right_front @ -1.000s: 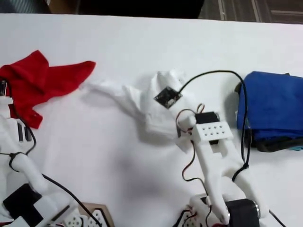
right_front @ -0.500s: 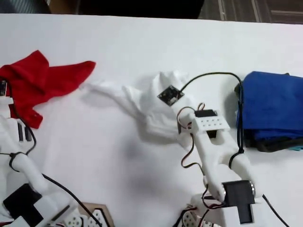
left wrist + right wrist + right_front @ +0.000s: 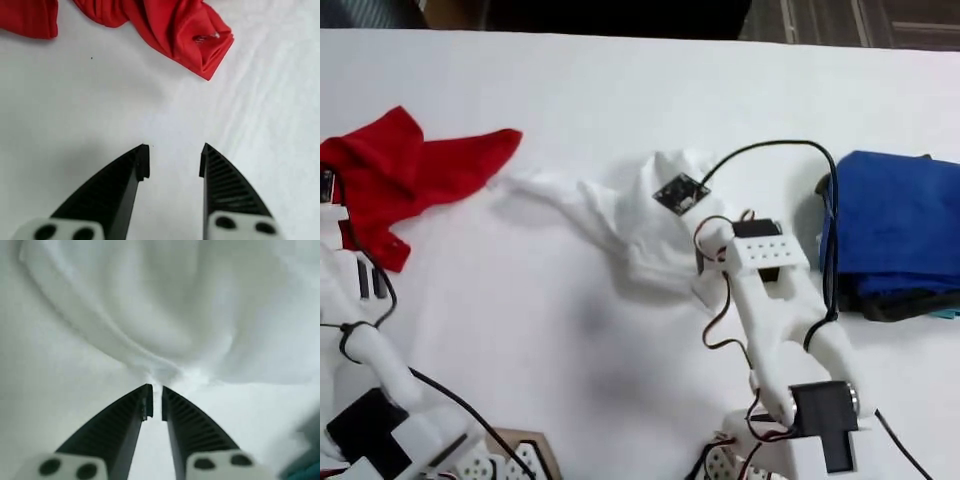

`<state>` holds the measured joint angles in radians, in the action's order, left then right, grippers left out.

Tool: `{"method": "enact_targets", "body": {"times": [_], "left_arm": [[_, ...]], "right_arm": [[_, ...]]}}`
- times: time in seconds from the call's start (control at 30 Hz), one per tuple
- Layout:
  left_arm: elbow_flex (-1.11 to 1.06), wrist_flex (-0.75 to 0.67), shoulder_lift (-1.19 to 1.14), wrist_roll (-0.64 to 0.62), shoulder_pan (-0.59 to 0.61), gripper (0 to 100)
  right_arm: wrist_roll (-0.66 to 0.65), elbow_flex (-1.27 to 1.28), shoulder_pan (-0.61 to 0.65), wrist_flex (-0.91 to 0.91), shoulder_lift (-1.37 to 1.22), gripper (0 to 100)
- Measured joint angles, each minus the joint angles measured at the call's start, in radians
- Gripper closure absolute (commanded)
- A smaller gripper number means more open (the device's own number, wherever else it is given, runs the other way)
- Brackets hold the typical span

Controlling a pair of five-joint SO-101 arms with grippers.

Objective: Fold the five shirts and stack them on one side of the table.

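- Right gripper (image 3: 156, 390) has advanced slightly since 1 s ago; nearly closed, it pinches the crumpled white fabric shirt (image 3: 625, 215) mid-way across the white table (image 3: 620, 90).
- Left gripper (image 3: 172, 160): jaws parted, empty, near the crumpled red fabric shirt (image 3: 170, 30).
- Step: likely spreading shirt 1 of 2 still unfolded; next, pull it flat.

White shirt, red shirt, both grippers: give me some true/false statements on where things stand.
1. The white shirt lies crumpled and unfolded mid-table. True.
2. The left gripper is shut on the red shirt. False: it is open over the bare table, and the red shirt lies apart from its fingertips.
3. The right gripper is pinched on a fold of the white shirt. True.
4. The red shirt is stacked on the blue shirt. False: the red shirt lies crumpled at the opposite side of the table, and nothing lies on the folded blue shirt.
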<state>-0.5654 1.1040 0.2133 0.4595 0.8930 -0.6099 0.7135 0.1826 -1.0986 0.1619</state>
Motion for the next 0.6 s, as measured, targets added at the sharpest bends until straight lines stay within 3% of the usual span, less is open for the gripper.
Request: {"method": "enact_targets", "body": {"times": [0.07,0.6], "left_arm": [[0.0,0.0,0.0,0.0,0.0,81],[-0.003,-0.002,-0.002,0.0,-0.002,81]], "right_arm": [[0.021,0.0,-0.028,-0.014,0.0,76.8],[0.023,0.0,-0.058,-0.005,-0.009,79.3]]}}
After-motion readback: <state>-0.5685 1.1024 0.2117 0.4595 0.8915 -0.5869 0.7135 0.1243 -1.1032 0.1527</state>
